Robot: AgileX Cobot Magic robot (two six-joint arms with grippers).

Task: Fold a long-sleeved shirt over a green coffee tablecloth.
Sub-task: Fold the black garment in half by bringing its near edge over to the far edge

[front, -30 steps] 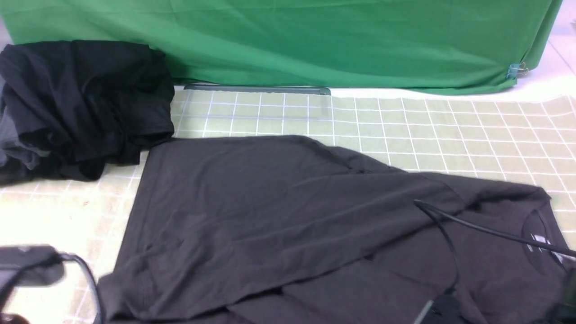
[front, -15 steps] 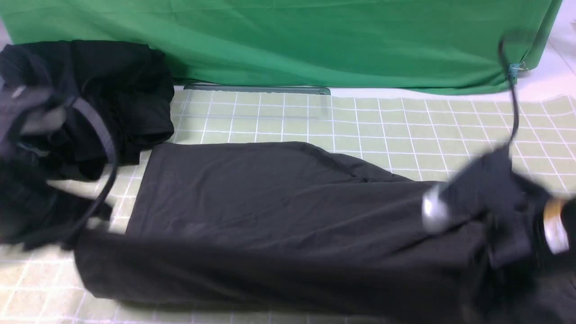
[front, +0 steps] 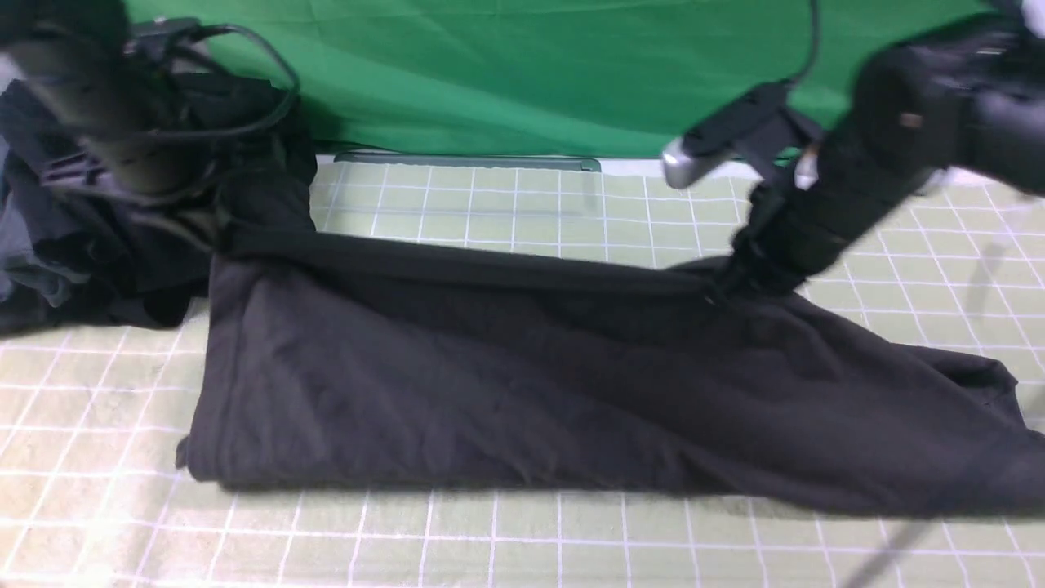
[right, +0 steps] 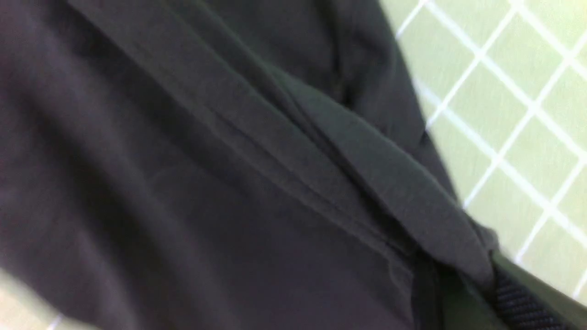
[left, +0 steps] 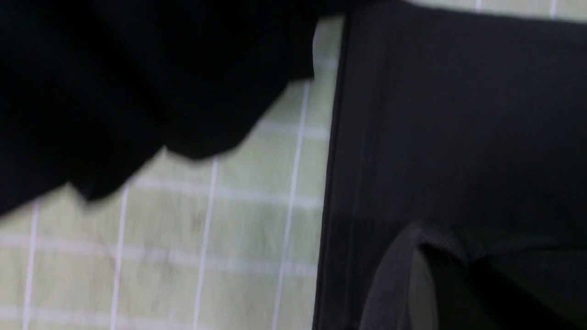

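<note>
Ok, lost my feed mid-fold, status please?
Left gripper and right gripper shut on shirt, far edge taut between them. Shirt doubled over on tablecloth. Close to left gripper: black garment bundle.

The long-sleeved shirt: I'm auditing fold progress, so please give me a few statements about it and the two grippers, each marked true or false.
1. The long-sleeved shirt lies on the green coffee tablecloth. True.
2. The right gripper hangs open, clear of the shirt. False: it is shut on the shirt's far edge.
3. The left gripper grips the shirt's far edge near its left end. True.
4. A white chest print faces up in the front view. False: only plain dark fabric shows.
5. The black bundle lies on top of the shirt. False: it sits beside the shirt's left end.
</note>
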